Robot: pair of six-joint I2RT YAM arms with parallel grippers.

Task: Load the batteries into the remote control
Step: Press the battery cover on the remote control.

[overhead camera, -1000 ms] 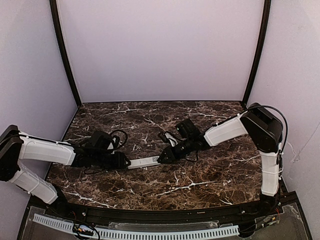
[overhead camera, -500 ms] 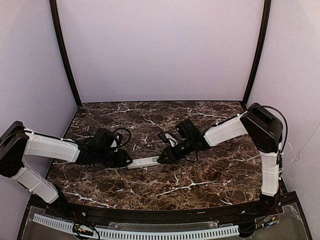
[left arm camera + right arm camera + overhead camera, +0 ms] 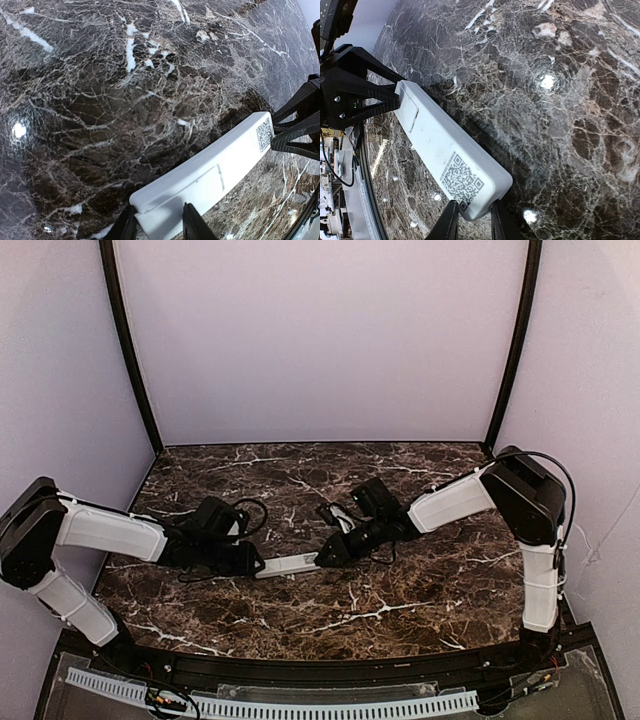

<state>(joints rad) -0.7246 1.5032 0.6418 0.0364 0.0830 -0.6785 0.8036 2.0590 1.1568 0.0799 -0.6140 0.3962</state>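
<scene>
The white remote control (image 3: 288,564) lies between the two grippers over the dark marble table. Its back faces up, with the closed battery cover and a QR label (image 3: 461,181). My left gripper (image 3: 252,563) is shut on its left end; in the left wrist view the gripper (image 3: 160,224) has a finger on each side of the remote control (image 3: 210,177). My right gripper (image 3: 325,555) is shut on the right end; in the right wrist view the gripper (image 3: 472,220) clamps the labelled end of the remote control (image 3: 445,157). No orange-red batteries are in view.
The marble table (image 3: 400,590) is bounded by lilac walls at the back and sides and a black rail at the near edge. Black cables (image 3: 240,508) loop near the left wrist.
The left arm has shifted slightly to the right and forward while holding the remote's left end. The right arm and the remote have barely moved.
</scene>
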